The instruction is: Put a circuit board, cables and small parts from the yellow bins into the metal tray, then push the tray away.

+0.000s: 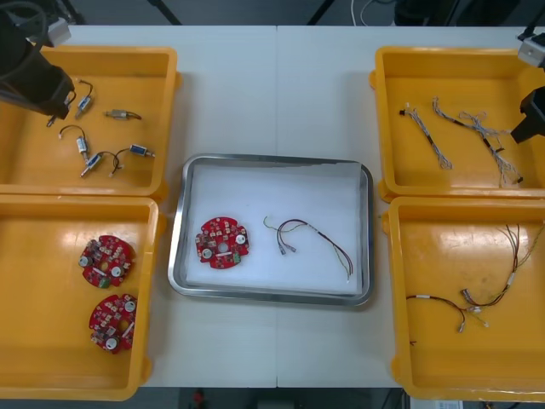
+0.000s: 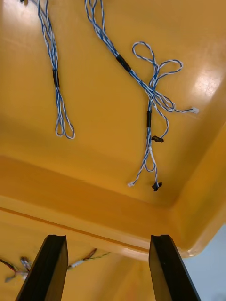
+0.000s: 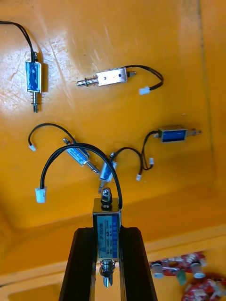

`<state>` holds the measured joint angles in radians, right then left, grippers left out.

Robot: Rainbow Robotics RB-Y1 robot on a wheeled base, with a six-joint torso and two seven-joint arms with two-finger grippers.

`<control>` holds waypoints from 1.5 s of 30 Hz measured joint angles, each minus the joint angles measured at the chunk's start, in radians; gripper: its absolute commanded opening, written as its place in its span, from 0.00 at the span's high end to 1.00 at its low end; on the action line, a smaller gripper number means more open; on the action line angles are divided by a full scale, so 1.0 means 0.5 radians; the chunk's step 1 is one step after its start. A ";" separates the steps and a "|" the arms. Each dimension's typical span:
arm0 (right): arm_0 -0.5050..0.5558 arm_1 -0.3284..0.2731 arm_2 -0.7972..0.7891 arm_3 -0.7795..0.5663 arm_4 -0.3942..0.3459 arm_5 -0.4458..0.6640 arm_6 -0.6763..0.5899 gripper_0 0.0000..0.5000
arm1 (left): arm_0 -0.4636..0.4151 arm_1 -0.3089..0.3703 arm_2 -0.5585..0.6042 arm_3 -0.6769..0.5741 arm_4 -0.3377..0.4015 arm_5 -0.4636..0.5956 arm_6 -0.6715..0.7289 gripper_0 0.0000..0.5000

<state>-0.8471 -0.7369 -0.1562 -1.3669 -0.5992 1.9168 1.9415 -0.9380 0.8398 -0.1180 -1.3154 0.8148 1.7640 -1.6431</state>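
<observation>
Over far left bin (image 1: 169,85): left gripper (image 3: 108,233) clamps small metal part (image 3: 107,221) (my wrist view confirms).
Far right bin (image 1: 381,85): right gripper (image 2: 108,240) wide above cables (image 2: 146,94).

Black arms, flat black fingers.
Left of the metal tray (image 1: 175,251), the left gripper (image 3: 107,230) has matte black slab fingers (image 3: 82,263) with squared tips, on a bulky dark housing. Right of the tray, the right gripper (image 2: 108,237) has matching fingers (image 2: 49,268), with a pale grey block (image 1: 532,49) on its arm.
</observation>
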 measured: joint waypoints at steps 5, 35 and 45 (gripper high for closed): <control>-0.021 -0.002 0.000 0.150 0.018 -0.058 0.076 0.00 | 0.000 -0.050 0.000 -0.197 0.001 0.140 0.034 1.00; -0.026 -0.002 0.122 0.835 0.018 -1.062 0.252 0.00 | 0.000 -0.425 -0.734 -0.766 0.014 0.026 0.855 1.00; -0.028 0.031 0.164 1.060 -0.014 -1.250 0.321 0.00 | 0.000 -0.491 -0.946 -0.500 0.046 -0.253 0.855 1.00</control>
<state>-0.8613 -0.7213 -0.0740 -0.8368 -0.6063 1.2919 2.1022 -0.9382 0.5944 -0.5909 -1.5653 0.8378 1.6375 -1.2154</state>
